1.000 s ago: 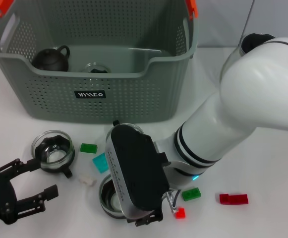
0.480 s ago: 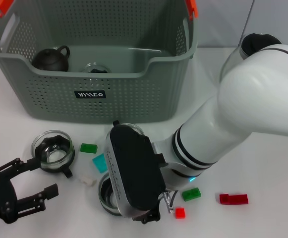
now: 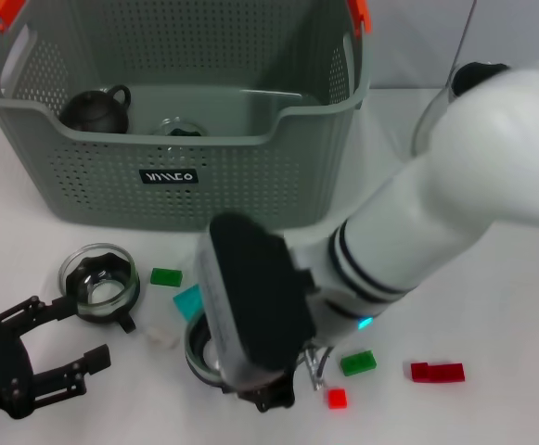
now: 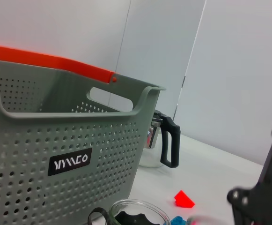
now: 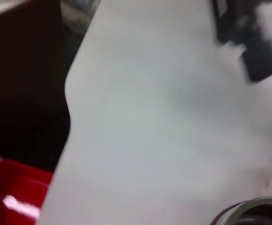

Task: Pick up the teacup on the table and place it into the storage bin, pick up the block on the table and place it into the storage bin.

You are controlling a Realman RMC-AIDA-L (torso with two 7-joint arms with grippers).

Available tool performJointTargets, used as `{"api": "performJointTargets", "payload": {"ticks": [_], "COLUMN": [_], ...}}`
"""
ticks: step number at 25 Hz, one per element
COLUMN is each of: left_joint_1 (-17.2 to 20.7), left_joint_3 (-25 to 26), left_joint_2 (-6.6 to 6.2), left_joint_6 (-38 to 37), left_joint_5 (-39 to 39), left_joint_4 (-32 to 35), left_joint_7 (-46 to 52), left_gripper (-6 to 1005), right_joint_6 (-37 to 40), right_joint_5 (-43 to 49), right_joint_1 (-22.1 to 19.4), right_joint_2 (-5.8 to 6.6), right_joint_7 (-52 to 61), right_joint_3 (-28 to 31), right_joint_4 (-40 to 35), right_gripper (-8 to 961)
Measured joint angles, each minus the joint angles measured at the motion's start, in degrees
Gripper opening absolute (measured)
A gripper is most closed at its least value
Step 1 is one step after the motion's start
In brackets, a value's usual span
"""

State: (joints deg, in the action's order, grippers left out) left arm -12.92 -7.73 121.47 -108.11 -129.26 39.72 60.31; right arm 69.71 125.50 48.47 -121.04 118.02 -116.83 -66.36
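While hanging low over the table (image 3: 519, 306) in front of the storage bin (image 3: 172, 139), covers a glass teacup (image 3: 202, 357) with the right gripper (image 3: 283, 394); cannot tell its finger state. Rests, fingers spread and empty, as the left gripper (image 3: 42, 357), nearer than the bin. Sits just before the bin: second teacup (image 3: 99, 281), green block (image 3: 166, 276), teal block (image 3: 437, 372).
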Motion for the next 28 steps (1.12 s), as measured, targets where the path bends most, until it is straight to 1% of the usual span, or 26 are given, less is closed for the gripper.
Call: {"api": "performJointTargets", "payload": {"ticks": [2, 3, 5, 8, 10, 11, 13, 15, 17, 18, 20, 22, 24, 28], "left_joint_1": [0.0, 0.0, 0.0, 0.0, 0.0, 0.0, -0.3, -0.6, -0.9, -1.1, -1.2, -1.3, -1.3, -1.2], "left_joint_3": [0.0, 0.0, 0.0, 0.0, 0.0, 0.0, 0.0, 0.0, 0.0, 0.0, 0.0, 0.0, 0.0, 0.0], "left_joint_2": [0.00, 0.00, 0.00, 0.00, 0.00, 0.00, -0.01, -0.03, -0.06, -0.08, -0.09, -0.08, -0.04, -0.01], "left_joint_6": [0.0, 0.0, -0.1, -0.1, 0.0, 0.0, 0.0, 0.0, 0.0, 0.1, 0.3, 0.4, 0.5, 0.5], "left_joint_5": [0.0, 0.0, 0.1, 0.1, 0.2, 0.3, 0.3, 0.4, 0.4, 0.4, 0.3, 0.2, 0.3, 0.5], "left_joint_4": [0.0, 0.0, 0.0, 0.0, 0.0, 0.0, 0.0, -0.3, -0.7, -0.8, -1.0, -1.1, -1.2, -1.2], "left_joint_7": [0.0, 0.1, 0.1, 0.0, 0.0, 0.0, 0.0, 0.0, 0.1, 0.1, 0.1, 0.1, 0.1, 0.1], "left_gripper": [847, 847, 847, 847, 847, 847, 847, 847, 847, 847, 847, 846, 846, 846], "right_joint_6": [4.3, 6.0, 9.6, 12.5, 13.6, 13.5, 10.8, 5.2, -3.2, -5.8, -10.5, -12.4, -14.1, -18.7], "right_joint_5": [-0.8, -1.3, -3.1, -9.6, -16.6, -19.3, -25.7, -27.4, -25.0, -23.2, -15.1, -9.1, -4.0, 4.2], "right_joint_1": [-1.0, -1.6, -4.0, -8.4, -10.0, -10.3, -10.5, -9.7, -6.9, -5.5, 0.1, 6.5, 14.2, 26.0], "right_joint_2": [0.18, 0.31, 0.56, 0.69, 0.78, 0.79, 0.73, 0.74, 0.75, 0.74, 0.75, 0.77, 0.77, 0.63], "right_joint_7": [-0.4, -0.6, -1.8, -6.0, -9.0, -9.6, -9.7, -6.6, 0.6, 3.7, 12.0, 17.2, 20.0, 21.0], "right_joint_3": [5.1, 7.5, 14.6, 25.2, 32.1, 34.6, 39.9, 41.3, 40.1, 39.6, 39.1, 39.8, 41.7, 44.9], "right_joint_4": [-2.9, -4.5, -9.0, -14.7, -15.9, -16.0, -15.4, -14.7, -13.5, -12.8, -8.4, -1.4, 9.3, 26.9], "right_gripper": [54, 54, 54, 53, 53, 53, 53, 53, 54, 54, 54, 54, 54, 55]}}
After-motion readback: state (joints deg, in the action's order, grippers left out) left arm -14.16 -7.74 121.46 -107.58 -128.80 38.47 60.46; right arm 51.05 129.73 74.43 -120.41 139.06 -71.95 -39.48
